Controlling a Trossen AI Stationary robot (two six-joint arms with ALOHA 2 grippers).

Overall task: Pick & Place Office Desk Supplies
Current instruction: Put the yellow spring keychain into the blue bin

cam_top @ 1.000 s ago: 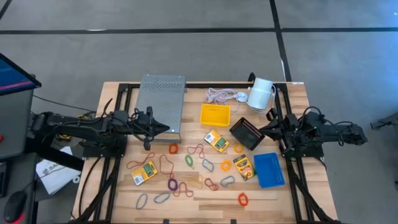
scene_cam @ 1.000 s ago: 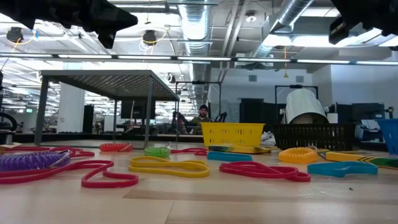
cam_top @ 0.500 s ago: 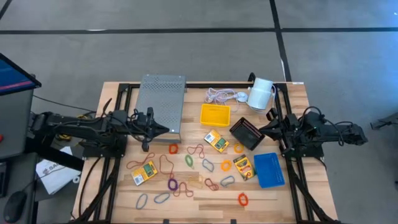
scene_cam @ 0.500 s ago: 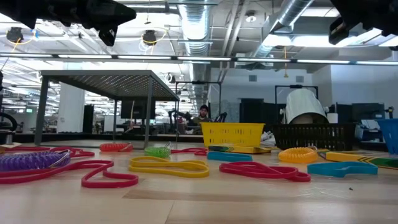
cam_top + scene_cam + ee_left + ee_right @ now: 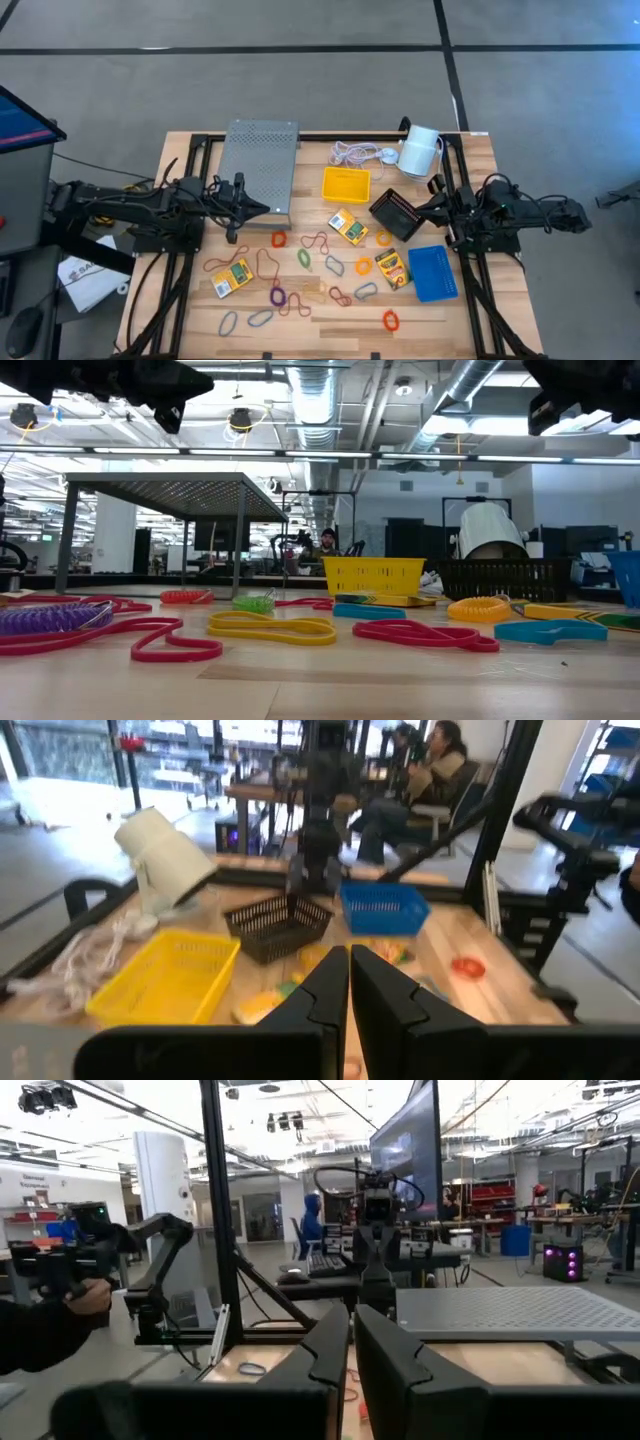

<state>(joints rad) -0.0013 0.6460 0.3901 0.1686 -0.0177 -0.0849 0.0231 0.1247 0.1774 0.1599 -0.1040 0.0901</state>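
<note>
Nothing has moved; crayon boxes (image 5: 348,227) show no readable writing.

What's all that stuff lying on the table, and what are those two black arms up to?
Rubber bands: many, mixed colours, scattered over the table's front half.
Crayon boxes: three, yellow-green, among the bands.
Yellow tray: one, centre back.
Black mesh tray: one, right of the yellow one.
Blue tray: one, front right.
Grey perforated stand: one, back left.
White cord: one, coiled, back.
White cylinder: one, back right.
Left gripper: shut, empty, by the stand.
Right gripper: shut, empty, by the mesh tray.
</note>
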